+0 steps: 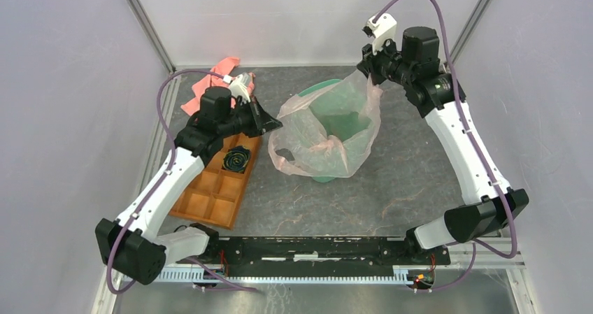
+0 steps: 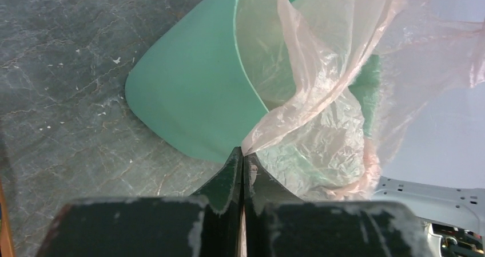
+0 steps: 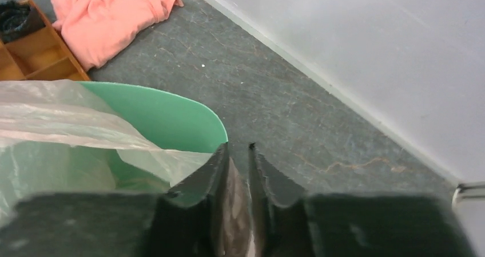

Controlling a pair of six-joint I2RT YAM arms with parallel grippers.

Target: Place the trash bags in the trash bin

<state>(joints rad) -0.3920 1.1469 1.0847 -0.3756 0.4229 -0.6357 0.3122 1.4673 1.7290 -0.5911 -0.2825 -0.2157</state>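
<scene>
The mint-green trash bin stands at the middle of the table. The thin pale pink trash bag is spread over its mouth and hangs down its near side. My left gripper is shut on the bag's left edge, beside the bin's left wall. In the left wrist view, my left gripper pinches the bag in front of the bin. My right gripper holds the bag's far right edge above the rim. In the right wrist view, my right gripper has film between its nearly closed jaws, next to the bag and the bin.
An orange compartmented tray lies left of the bin under my left arm, with a dark rosette-shaped object in one cell. A salmon-pink cloth lies at the back left and shows in the right wrist view. White walls close three sides.
</scene>
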